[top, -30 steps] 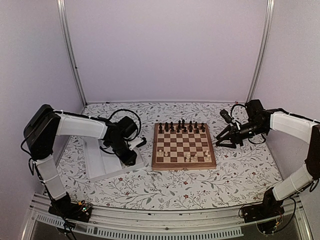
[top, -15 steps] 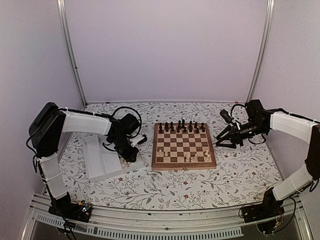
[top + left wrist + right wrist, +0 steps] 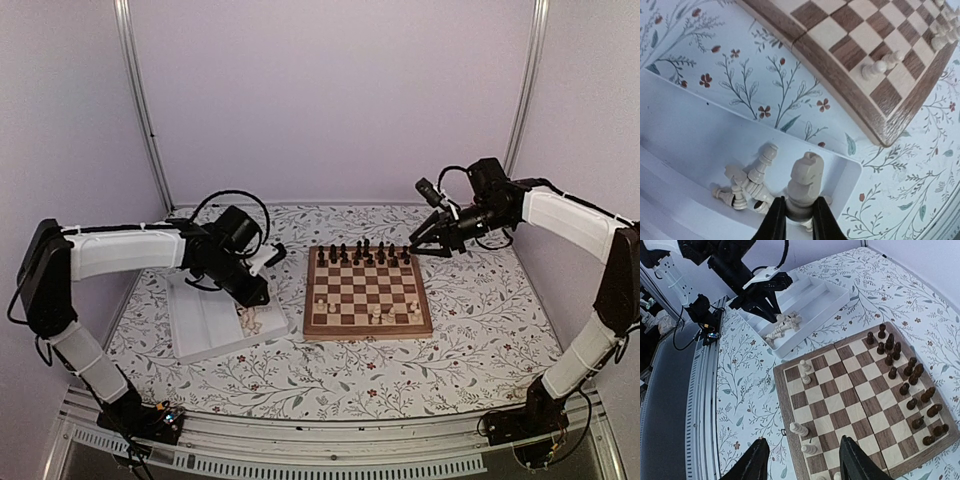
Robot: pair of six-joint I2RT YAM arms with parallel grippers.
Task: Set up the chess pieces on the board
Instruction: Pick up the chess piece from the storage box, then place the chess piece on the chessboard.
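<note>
My left gripper (image 3: pixel 256 294) hangs over the near right corner of the white tray (image 3: pixel 200 325). In the left wrist view the gripper (image 3: pixel 797 202) is shut on the base of a cream knight (image 3: pixel 806 176), held above a small heap of cream chess pieces (image 3: pixel 747 185) in the tray corner. The heap also shows from above (image 3: pixel 250 320). The board (image 3: pixel 368 333) carries a few cream pieces near its front edge (image 3: pixel 376 314) and dark pieces (image 3: pixel 363 253) along its far rows. My right gripper (image 3: pixel 422 246) is open and empty above the board's far right corner, also seen in the right wrist view (image 3: pixel 804 440).
The tray (image 3: pixel 815 300) lies left of the board (image 3: pixel 850 405) on a floral tablecloth (image 3: pixel 480 340). Cables loop behind the left wrist (image 3: pixel 235 205). White walls and metal posts enclose the table. A metal rail runs along the near edge (image 3: pixel 330 440).
My left gripper has risen a little from the tray corner, uncovering the heap. My right gripper has moved up and left from beside the board to its far right corner.
</note>
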